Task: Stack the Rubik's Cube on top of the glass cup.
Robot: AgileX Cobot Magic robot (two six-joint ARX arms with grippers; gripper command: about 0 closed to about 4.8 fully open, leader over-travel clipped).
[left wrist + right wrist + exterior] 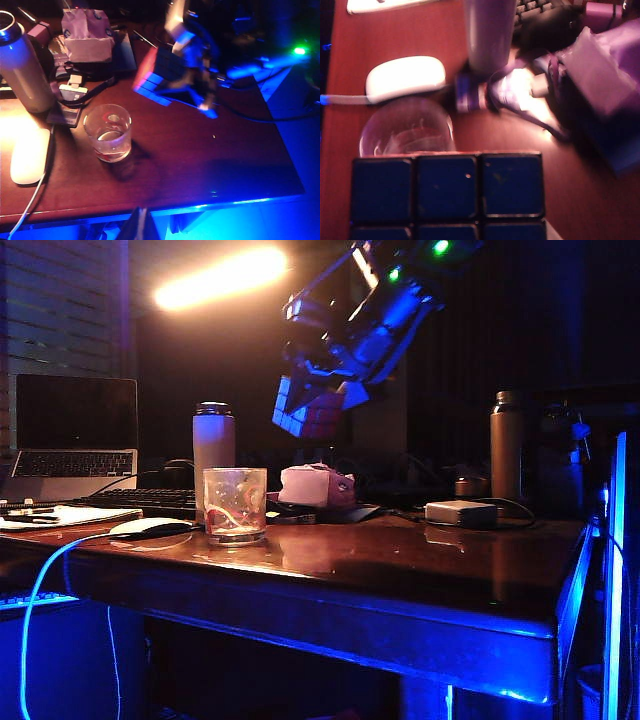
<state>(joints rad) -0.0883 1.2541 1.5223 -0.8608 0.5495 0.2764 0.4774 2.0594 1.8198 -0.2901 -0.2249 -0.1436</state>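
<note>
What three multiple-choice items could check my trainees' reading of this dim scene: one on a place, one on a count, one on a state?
1. Where is the Rubik's Cube?
A. In the air, in the right hand
B. On the glass cup
C. Beside the laptop

2. How many tall bottles stand on the table?
A. One
B. Two
C. Four

3. What is the glass cup's state?
A. Tipped over
B. Upright, nothing on its rim
C. Held by the left hand

Answers: 1 A, the exterior view shows the cube held up, above and to the right of the cup. 2 B, the white bottle and the brown bottle. 3 B, it stands on the table with an open mouth; the left hand is out of view.
</note>
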